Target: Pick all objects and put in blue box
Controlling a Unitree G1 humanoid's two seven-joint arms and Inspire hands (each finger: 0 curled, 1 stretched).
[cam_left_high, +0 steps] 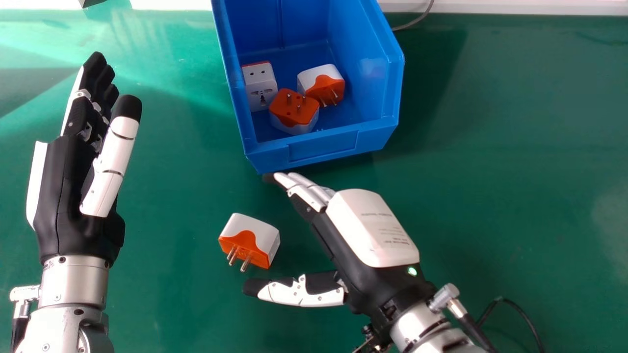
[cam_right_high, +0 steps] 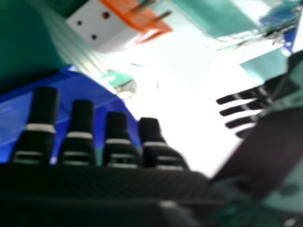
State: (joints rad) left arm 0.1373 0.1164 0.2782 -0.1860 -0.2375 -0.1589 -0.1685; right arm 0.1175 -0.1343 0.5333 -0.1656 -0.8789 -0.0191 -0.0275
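right hand [cam_left_high: 370,230], wide open and empty, is over the glossy green table [cam_left_high: 500,171] near an adapter [cam_left_high: 264,236].

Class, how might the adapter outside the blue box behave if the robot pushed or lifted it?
The adapter is probably stiff, since its casing looks like hard plastic. Its boxy shape suggests sliding rather than rolling, though the jutting pins might catch.

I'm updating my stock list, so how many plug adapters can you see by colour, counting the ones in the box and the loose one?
White and orange adapters: 3
White adapter with a red edge: 1
Total visible: 4
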